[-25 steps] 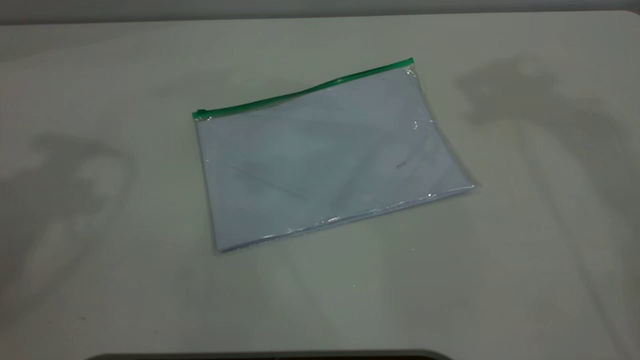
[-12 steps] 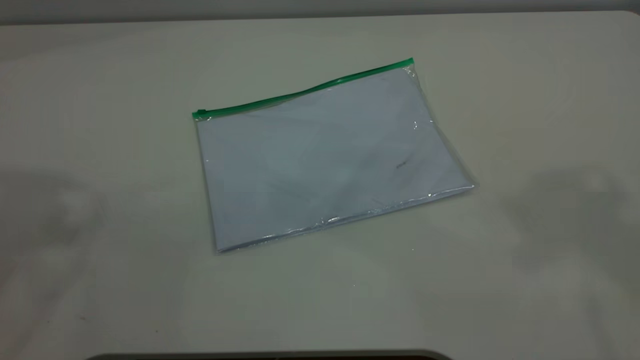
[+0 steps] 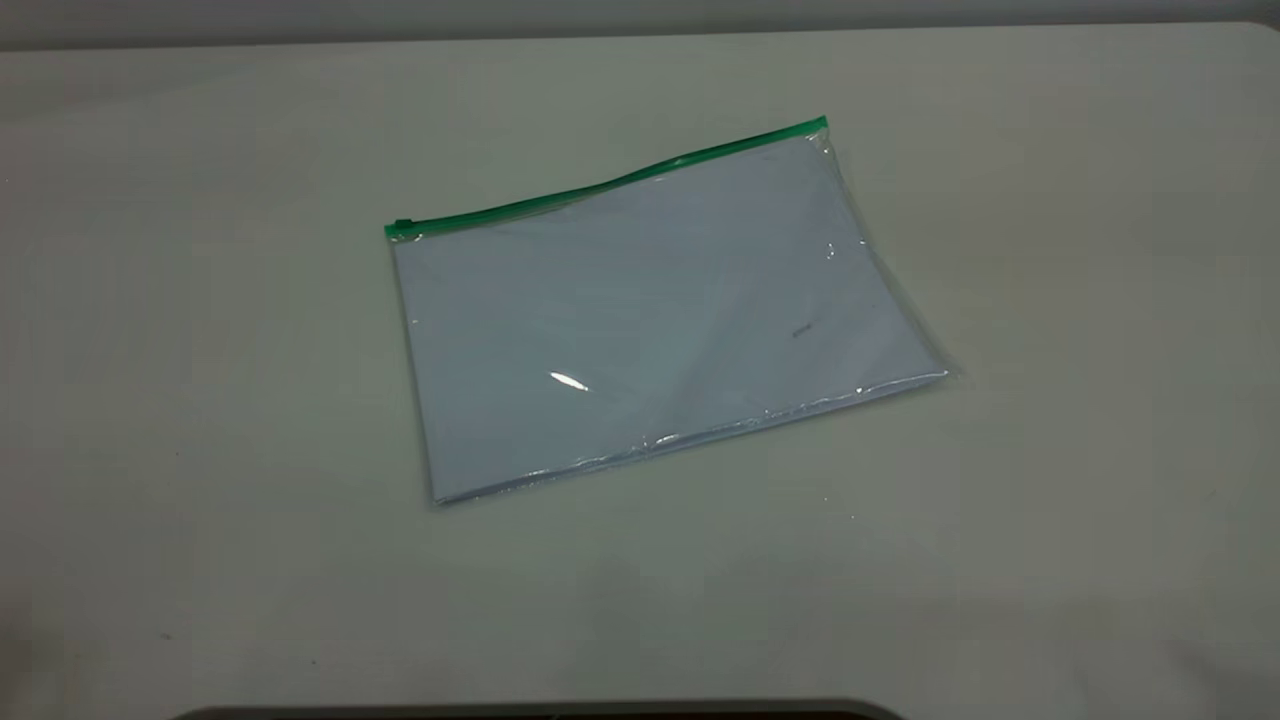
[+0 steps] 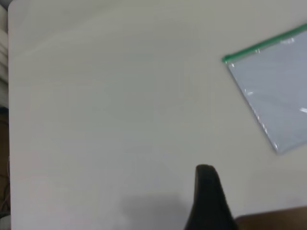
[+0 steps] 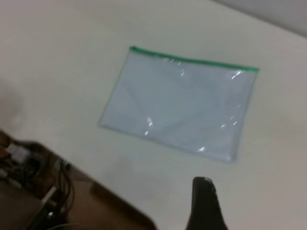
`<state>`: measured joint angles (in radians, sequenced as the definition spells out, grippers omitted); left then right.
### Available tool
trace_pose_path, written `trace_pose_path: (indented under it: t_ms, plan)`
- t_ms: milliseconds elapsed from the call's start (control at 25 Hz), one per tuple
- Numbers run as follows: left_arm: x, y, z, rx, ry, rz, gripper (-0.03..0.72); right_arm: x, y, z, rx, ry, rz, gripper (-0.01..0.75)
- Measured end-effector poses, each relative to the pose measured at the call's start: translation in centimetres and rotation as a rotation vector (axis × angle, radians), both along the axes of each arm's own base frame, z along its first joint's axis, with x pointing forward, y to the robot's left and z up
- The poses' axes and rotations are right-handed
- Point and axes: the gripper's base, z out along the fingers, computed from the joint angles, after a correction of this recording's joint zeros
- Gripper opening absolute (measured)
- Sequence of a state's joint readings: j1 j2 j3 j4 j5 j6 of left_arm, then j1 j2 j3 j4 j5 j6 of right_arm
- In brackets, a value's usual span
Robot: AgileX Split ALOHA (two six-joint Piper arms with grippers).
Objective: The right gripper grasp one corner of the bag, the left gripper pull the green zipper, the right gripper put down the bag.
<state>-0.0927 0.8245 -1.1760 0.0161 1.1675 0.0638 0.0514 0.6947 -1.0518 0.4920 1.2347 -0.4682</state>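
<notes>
The bag (image 3: 650, 310) lies flat on the pale table (image 3: 200, 400), white paper inside. The green zipper (image 3: 610, 182) runs along its far long edge, with the slider tab (image 3: 402, 226) at the left end. The clear corner of the bag (image 3: 824, 130) is at the strip's right end. Neither gripper shows in the exterior view. The left gripper (image 4: 207, 194) shows only as a dark part, held above bare table well away from the bag (image 4: 273, 91). The right gripper (image 5: 205, 201) is also a dark part, above bare table short of the bag (image 5: 182, 103).
The table's near edge has a dark rim (image 3: 540, 712). In the right wrist view the table edge drops to cables and gear (image 5: 43, 191). The left wrist view shows the table's side edge (image 4: 7, 96).
The bag has not moved. The arm shadows that lay on the table at left and right have faded away. A bright glint now shows on the bag.
</notes>
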Motion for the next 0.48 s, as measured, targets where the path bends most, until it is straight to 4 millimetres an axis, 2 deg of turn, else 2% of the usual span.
trace_pose_path:
  t_ms: [160, 280, 480]
  plan:
    - [-5.5, 0.5, -3.0, -0.003, -0.058, -0.002, 0.575, -3.3, -0.1, -3.4, 0.028, 0.011, -0.013, 0.564]
    - [-8.5, 0.7, -5.8, -0.007, -0.093, -0.013, 0.575, -5.5, -0.2, -5.7, 0.036, -0.008, -0.019, 0.564]
    - [-10.8, 0.7, -10.6, -0.014, -0.088, -0.036, 0.575, -8.5, -0.4, -8.3, 0.039, -0.085, -0.020, 0.564]
